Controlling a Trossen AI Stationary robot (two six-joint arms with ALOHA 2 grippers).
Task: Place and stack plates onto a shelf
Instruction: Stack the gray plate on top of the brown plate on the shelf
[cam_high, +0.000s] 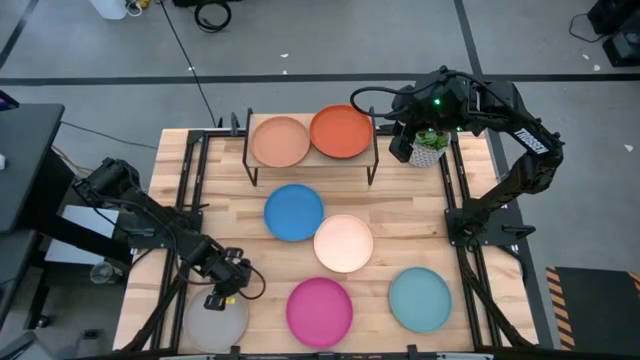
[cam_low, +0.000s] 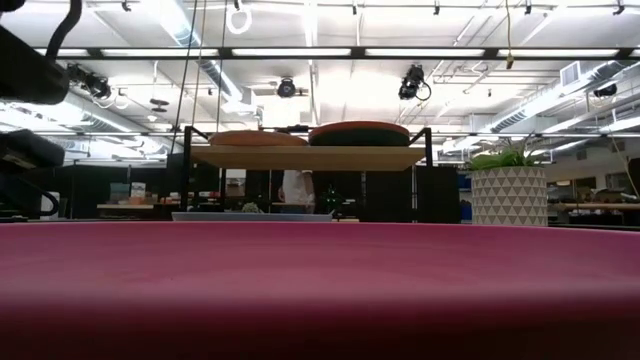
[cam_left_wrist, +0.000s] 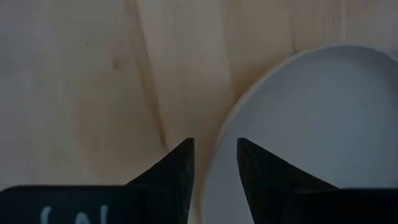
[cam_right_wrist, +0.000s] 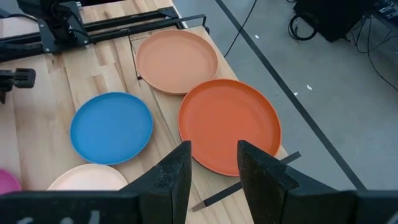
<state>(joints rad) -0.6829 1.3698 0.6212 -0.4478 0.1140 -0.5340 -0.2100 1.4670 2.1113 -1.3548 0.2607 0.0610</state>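
The shelf (cam_high: 310, 160) stands at the table's far middle with the tan plate (cam_high: 280, 142) and the orange plate (cam_high: 342, 132) side by side on it. The blue (cam_high: 294, 212), cream (cam_high: 343, 243), magenta (cam_high: 320, 310), light teal (cam_high: 420, 298) and grey (cam_high: 212, 325) plates lie flat on the table. A dark teal plate shows under the orange plate. My left gripper (cam_left_wrist: 214, 165) is open, pointing down at the grey plate's far rim (cam_left_wrist: 224, 134), one finger over the plate and one over the table. My right gripper (cam_right_wrist: 214, 165) is open and empty, above the orange plate's right side. My left gripper stands astride the grey plate's rim from above. I cannot tell whether its fingers touch the rim. The plate lies flat on the table.
A potted plant in a white pot (cam_high: 430, 146) stands right of the shelf, close to my right gripper. Black frame rails (cam_high: 190, 190) run along the table's left and right sides. In the low view the magenta plate (cam_low: 320, 290) fills the foreground before the shelf (cam_low: 310, 157).
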